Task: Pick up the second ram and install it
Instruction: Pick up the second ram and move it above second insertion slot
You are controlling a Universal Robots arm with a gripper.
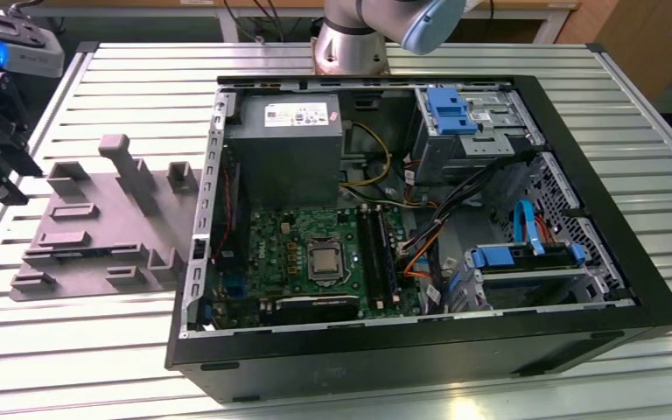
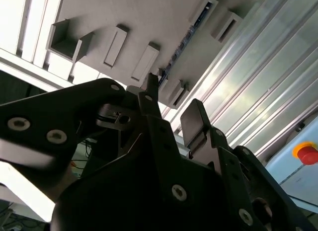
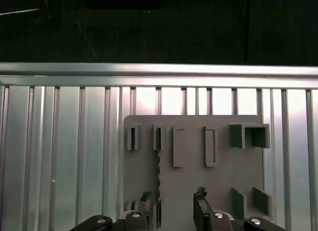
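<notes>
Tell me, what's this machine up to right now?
A robot arm's gripper hangs open over a grey holder plate on the slatted table, next to an opened computer case. The second ram, a thin memory stick, stands on edge in the holder. The gripper is close to it but has not yet gripped it.

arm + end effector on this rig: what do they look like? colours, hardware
The arm is a silver-grey metal tube with a pale blue joint cap. In the second wrist view the end effector is matte black. It is built from flat linkage plates pinned with round silver screw heads, and it narrows to two slim black fingers.
</notes>
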